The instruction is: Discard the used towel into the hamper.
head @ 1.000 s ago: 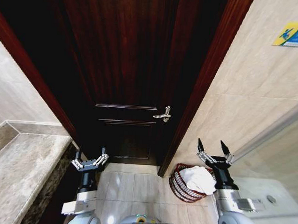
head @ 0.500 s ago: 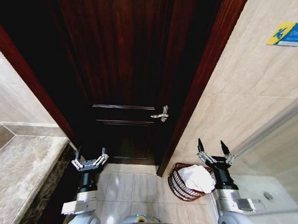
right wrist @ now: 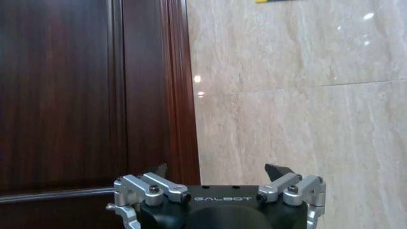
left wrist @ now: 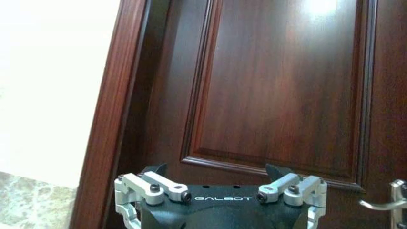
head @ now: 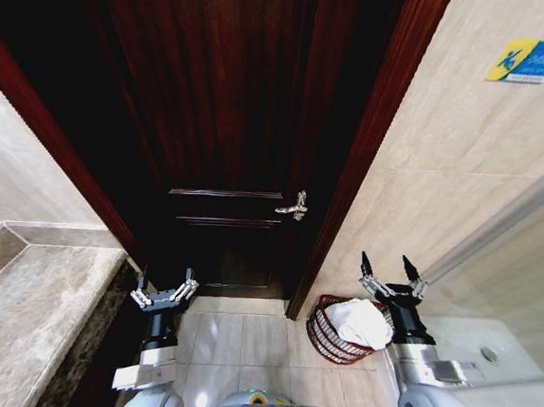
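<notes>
White towel lies in hamper (floor, right of the door). Right gripper just beside it, jaws open, empty. Left gripper likewise open.

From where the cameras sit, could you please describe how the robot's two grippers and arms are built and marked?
Both the left gripper and the right gripper have silver metal linkages with bolts, dark pointed fingertips and a black body lettered GALBOT in white. The forearms are black cylinders ending in silver-grey joints.
</notes>
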Available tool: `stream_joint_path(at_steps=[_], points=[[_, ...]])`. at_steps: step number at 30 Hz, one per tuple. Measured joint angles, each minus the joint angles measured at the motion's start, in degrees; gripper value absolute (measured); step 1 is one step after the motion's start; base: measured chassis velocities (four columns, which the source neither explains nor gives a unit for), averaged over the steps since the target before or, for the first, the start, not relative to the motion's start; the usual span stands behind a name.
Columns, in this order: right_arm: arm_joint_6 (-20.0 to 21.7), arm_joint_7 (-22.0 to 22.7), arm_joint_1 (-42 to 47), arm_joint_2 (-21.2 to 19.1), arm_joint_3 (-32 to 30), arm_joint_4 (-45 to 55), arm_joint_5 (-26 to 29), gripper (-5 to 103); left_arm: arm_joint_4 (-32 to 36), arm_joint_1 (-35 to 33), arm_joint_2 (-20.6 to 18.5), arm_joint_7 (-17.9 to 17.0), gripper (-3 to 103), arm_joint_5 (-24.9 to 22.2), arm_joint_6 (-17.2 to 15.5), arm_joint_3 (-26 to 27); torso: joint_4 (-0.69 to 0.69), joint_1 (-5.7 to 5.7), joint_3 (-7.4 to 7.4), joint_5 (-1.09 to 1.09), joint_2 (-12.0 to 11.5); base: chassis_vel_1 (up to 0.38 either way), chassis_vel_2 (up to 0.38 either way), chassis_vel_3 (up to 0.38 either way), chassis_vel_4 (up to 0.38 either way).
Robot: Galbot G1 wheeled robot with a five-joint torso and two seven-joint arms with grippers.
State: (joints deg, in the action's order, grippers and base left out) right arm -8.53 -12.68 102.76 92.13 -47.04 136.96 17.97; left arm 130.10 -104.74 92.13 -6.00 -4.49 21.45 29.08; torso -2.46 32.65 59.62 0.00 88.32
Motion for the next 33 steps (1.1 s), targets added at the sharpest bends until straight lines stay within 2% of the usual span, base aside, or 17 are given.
stream_joint_path(at_steps=[13, 14, 17, 21, 22, 26, 33], points=[[0.00, 0.00, 0.00, 0.00, -0.01, 0.00, 0.00, 100, 0.00, 0.00, 0.01, 0.00, 100, 0.00, 0.00, 0.00, 0.00, -0.03, -0.01, 0.02, 0.01, 0.216, -0.213, -0.220, 0.214], [0.00, 0.00, 0.00, 0.00, 0.00, 0.00, 0.00, 100, -0.01, 0.00, 0.00, -0.01, 100, 0.00, 0.00, 0.01, -0.01, -0.03, -0.01, -0.03, 0.01, 0.275, -0.267, -0.262, 0.294], [0.00, 0.00, 0.00, 0.00, 0.00, 0.00, 0.00, 100, 0.00, -0.01, 0.00, 0.00, 100, 0.00, 0.00, 0.01, 0.00, -0.04, -0.01, 0.03, 0.02, 0.300, -0.268, -0.316, 0.263], [-0.01, 0.00, 0.00, 0.00, 0.00, 0.00, 0.00, 100, 0.00, 0.00, -0.01, 0.00, 100, 0.00, 0.00, 0.01, 0.01, -0.04, -0.01, -0.04, 0.02, 0.269, -0.277, -0.285, 0.272], [-0.01, 0.00, 0.00, 0.00, 0.00, 0.00, 0.00, 100, 0.00, -0.01, 0.00, -0.01, 100, 0.00, 0.01, 0.01, 0.00, -0.05, -0.02, 0.02, 0.03, 0.281, -0.258, -0.257, 0.250], [0.00, 0.00, 0.01, 0.00, 0.00, 0.00, 0.00, 100, -0.01, -0.02, 0.00, 0.00, 100, 0.00, 0.01, 0.00, 0.00, -0.09, -0.04, 0.02, 0.05, 0.248, -0.227, -0.241, 0.213], [-0.01, 0.00, 0.01, 0.00, -0.01, 0.00, 0.00, 100, 0.00, -0.01, 0.01, 0.00, 100, 0.00, 0.00, 0.00, 0.01, -0.05, -0.01, 0.02, 0.03, 0.053, -0.062, -0.093, 0.078]])
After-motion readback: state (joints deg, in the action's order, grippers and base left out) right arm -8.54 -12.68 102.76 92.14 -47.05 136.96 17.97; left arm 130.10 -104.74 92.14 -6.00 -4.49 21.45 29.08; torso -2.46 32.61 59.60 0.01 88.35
